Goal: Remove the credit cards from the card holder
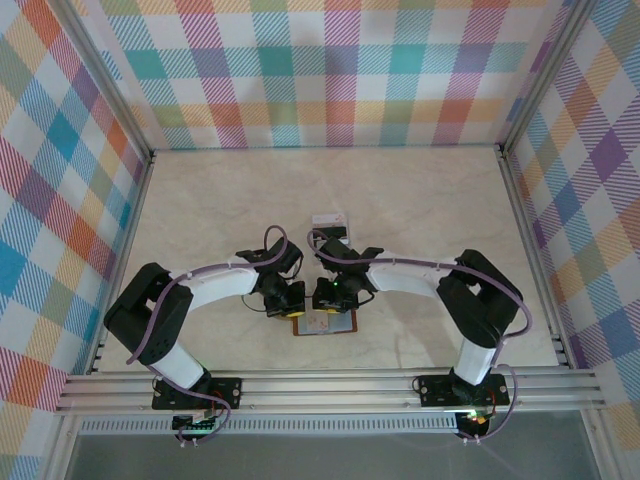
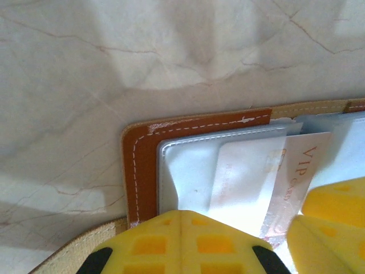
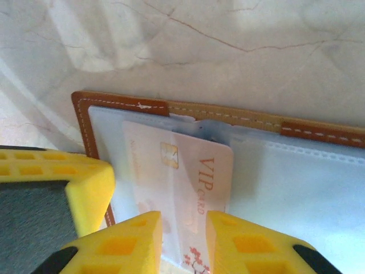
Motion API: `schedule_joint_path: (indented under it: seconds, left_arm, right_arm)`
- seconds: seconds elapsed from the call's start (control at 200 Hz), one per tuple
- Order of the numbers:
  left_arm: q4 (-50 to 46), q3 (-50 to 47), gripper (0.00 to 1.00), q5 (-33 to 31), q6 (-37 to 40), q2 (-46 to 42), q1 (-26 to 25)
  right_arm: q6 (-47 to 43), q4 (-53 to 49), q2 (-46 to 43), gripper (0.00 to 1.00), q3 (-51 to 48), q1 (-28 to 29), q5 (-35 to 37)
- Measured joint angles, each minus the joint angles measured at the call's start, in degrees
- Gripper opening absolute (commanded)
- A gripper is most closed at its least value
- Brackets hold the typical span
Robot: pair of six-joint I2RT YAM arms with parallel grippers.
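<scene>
The card holder (image 1: 338, 325) lies open and flat near the table's front edge, with a brown stitched border (image 2: 140, 154) and a pale grey-blue inside (image 3: 296, 188). A white credit card marked VIP (image 3: 194, 171) sticks partway out of a clear pocket. My left gripper (image 2: 181, 213) is shut, and its yellow tips rest on the holder's left half over the pocket. My right gripper (image 3: 182, 222) stands open a little, one fingertip on each side of the VIP card's near end, over its face. Another white card (image 1: 328, 219) lies loose on the table behind the grippers.
The marble-patterned table (image 1: 420, 210) is walled by checked panels at the back and sides. Both arms bend inward and meet over the holder, their grippers almost touching. The left gripper's yellow finger (image 3: 63, 182) sits close beside my right fingers.
</scene>
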Motion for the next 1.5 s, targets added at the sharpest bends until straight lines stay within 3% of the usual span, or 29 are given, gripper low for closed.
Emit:
schedule_joint_path:
  seconds: [0.86,1.5]
  left_arm:
    - [-2.12,4.33,0.03,-1.46,1.11,4.31,-2.62]
    - [-2.16,4.37,0.03,-1.46,1.31,4.31,-2.62]
  right_arm:
    - [-2.19,-0.37,1.73,0.36,-0.76,-0.04,-0.07]
    - [-0.87,8.66,-3.80,0.12,-6.73,-0.68,-3.93]
